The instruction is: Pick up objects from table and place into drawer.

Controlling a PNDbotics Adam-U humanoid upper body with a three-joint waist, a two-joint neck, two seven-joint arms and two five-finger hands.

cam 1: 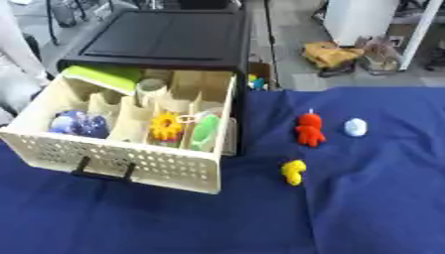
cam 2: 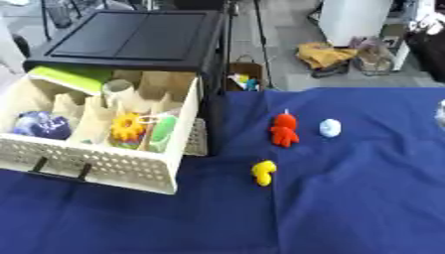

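Right eye view, far right edge, mid-height: a small pale grey shape [cam 2: 441, 113] cuts into frame, blurred. Cannot tell whether it is part of the right arm. Pose and fingers unreadable.

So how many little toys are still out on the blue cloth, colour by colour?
Red: 1, the red toy
Yellow: 1, the yellow toy
Pale whitish-blue: 1, the pale toy
Total: 3 on the blue cloth, all to the right of the open drawer. Neither robot hand shows in the pictures.
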